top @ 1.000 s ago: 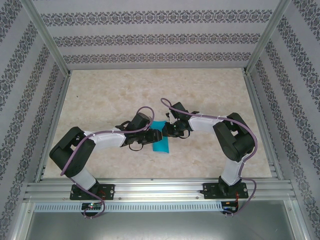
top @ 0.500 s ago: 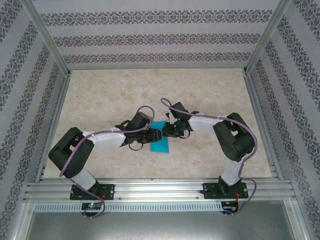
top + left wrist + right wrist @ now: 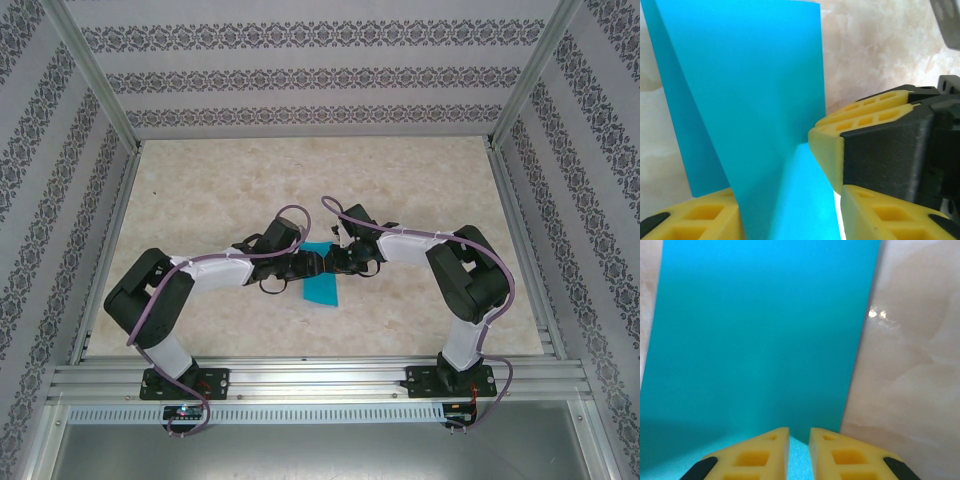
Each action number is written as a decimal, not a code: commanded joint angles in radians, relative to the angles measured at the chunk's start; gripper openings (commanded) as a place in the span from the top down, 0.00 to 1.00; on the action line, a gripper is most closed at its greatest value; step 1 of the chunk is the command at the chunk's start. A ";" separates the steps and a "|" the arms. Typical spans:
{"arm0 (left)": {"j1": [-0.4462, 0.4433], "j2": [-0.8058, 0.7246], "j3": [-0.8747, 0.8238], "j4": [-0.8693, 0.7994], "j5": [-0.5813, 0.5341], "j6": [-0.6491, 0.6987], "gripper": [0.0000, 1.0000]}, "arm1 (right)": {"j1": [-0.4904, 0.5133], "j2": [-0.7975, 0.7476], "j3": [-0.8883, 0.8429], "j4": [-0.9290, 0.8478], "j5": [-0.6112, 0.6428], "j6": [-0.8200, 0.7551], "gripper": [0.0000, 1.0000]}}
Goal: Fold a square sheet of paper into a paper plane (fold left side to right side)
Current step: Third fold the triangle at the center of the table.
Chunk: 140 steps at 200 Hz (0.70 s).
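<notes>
A: Where, the paper (image 3: 323,291)?

B: Lies on the table (image 3: 220,190) at the centre of the top view, a shade below the middle, between left gripper (image 3: 312,266) and right gripper (image 3: 333,262).

A: Flat all over?

B: Not quite. In the left wrist view, rises as a slanted flap (image 3: 755,100) from the upper left down to the bottom centre, over a flat layer beneath.

A: Why lifted so?

B: Probably to carry that side across to the other, as called for by the fold. Left gripper straddles the flap, fingers (image 3: 695,220) half apart on either side. Shows no clear pinch, so reads as loose rather than clamped.

A: And the right gripper?

B: Nearly closed, just a thin slit between the fingers, tips down on the paper's edge at the bottom of its own view. Likely pins the sheet to stop any sliding during the swing. Cannot tell about any layer nipped in the slit.

A: Pointing which way?

B: No nose yet, so no real heading. Reads as a narrow strip, probably folded over once. Long axis runs up and down the top view, leaning slightly from upper left to lower right.
</notes>
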 commanded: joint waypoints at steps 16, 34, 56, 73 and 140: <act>0.012 0.028 0.029 -0.004 0.002 0.013 0.57 | -0.009 0.029 0.002 -0.033 0.030 -0.020 0.80; 0.011 0.034 0.017 0.000 -0.007 0.004 0.61 | -0.009 0.026 0.001 -0.030 0.028 -0.023 0.80; 0.011 0.038 0.006 0.000 -0.018 -0.002 0.64 | -0.009 0.025 0.006 -0.030 0.025 -0.028 0.79; 0.012 0.037 0.004 -0.004 -0.029 -0.003 0.64 | -0.009 0.027 0.008 -0.030 0.024 -0.030 0.79; 0.027 0.036 0.005 -0.026 -0.051 0.000 0.60 | -0.009 0.029 0.008 -0.031 0.022 -0.031 0.79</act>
